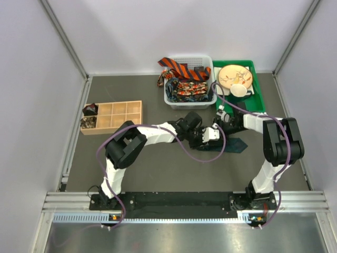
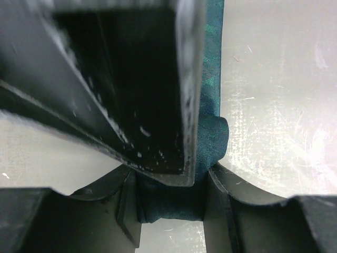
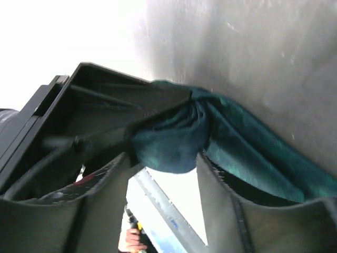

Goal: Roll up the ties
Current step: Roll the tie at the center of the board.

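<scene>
In the top view the teal tie (image 1: 234, 145) lies on the table (image 1: 158, 174), in front of the white basket (image 1: 197, 59) and a little to its right. Its tail runs away from the basket, toward the right arm. The left gripper (image 1: 211, 136) and right gripper (image 1: 220, 126) meet tip to tip at the tie's nearer end, just in front of the basket. An orange-and-black striped tie (image 1: 179, 67) is draped over the basket's back rim, and dark patterned ties (image 1: 188, 90) are heaped inside.

In the left wrist view the left gripper (image 2: 171, 211) is about half closed. A small wad of the teal tie (image 2: 210, 79) fills the gap and touches both jaws, so it is judged to be gripped. A dark finger (image 2: 131, 89), presumably of the other gripper, crosses just above.

In the right wrist view the right gripper (image 3: 163, 158) stands partly apart around the rolled end of the teal tie (image 3: 253, 153). Whether it presses on the roll cannot be told.

The cloth is dark teal mottled with green, with a slight sheen, creased and folded on itself. It is judged light, limp and rather slippery, so a roll may spring loose. It is best held across the roll's width, close to the coil.
</scene>
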`<action>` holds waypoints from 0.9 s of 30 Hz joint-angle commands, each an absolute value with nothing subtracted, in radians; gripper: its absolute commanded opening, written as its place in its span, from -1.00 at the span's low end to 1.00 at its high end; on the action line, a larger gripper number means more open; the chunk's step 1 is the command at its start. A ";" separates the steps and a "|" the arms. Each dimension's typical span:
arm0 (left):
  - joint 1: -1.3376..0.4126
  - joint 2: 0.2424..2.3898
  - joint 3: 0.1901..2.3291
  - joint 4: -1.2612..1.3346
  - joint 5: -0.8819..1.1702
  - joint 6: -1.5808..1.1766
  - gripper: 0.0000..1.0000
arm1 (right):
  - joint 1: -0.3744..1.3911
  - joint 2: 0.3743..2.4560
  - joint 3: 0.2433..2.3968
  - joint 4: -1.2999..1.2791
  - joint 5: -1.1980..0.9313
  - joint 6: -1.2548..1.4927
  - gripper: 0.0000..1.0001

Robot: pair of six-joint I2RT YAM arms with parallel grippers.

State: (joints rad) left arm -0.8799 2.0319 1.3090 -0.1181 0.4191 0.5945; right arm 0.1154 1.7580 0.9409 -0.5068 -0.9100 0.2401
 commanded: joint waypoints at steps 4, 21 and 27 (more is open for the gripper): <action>-0.877 2.095 1.289 -0.331 0.374 0.634 -0.09 | 0.169 1.821 0.983 -0.382 -0.894 0.247 -0.24; -0.715 1.948 1.060 0.280 0.767 0.368 0.51 | 0.138 1.879 1.000 -0.549 -0.604 0.041 -1.00; -0.733 2.034 1.101 0.428 0.793 0.305 0.60 | 0.138 1.876 1.037 -0.581 -0.526 0.112 -1.00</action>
State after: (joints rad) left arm -0.7166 1.9850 1.0695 0.2474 0.7330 0.3733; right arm 0.1387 1.8286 1.0176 -0.6025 -0.8276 0.1429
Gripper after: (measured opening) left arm 0.789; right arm 0.048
